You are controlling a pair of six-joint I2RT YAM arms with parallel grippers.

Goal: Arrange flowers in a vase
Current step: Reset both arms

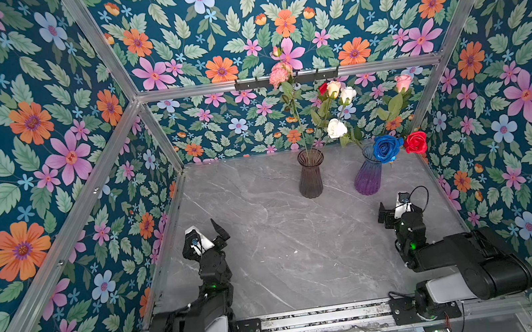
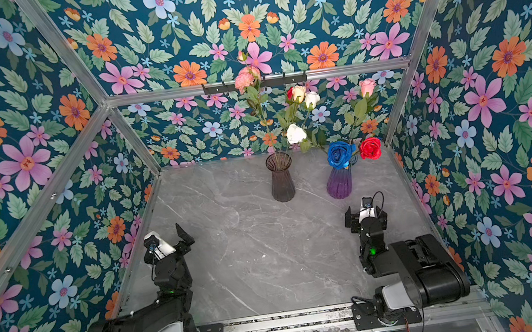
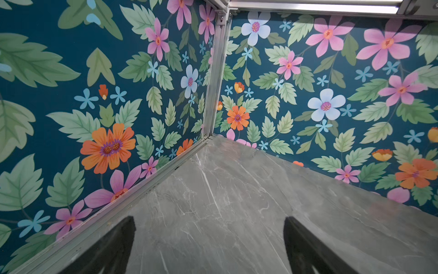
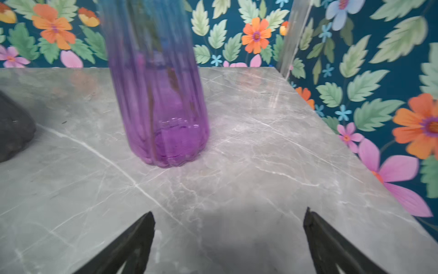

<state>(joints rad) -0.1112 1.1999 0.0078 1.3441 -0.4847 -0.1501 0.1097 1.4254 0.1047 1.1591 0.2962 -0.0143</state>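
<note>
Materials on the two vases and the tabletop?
Purple vase: clear tinted plastic or glass, ribbed, glossy; see-through wall, highlights at the base. Smoky vase: same ribbed translucent look, grey-brown tint. Tabletop: grey marble-look slab, white veins, soft sheen; stone or laminate, can't tell.

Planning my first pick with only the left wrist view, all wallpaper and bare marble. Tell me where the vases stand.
Observer: Near the back wall: a smoky grey ribbed glass vase, and a purple ribbed glass vase to its right.
Operator: Say which is filled.
Observer: Both; the blue rose and red rose hang by the purple one's rim.
Operator: Report the other side.
Observer: The right gripper is open, empty, facing that vase.
</note>
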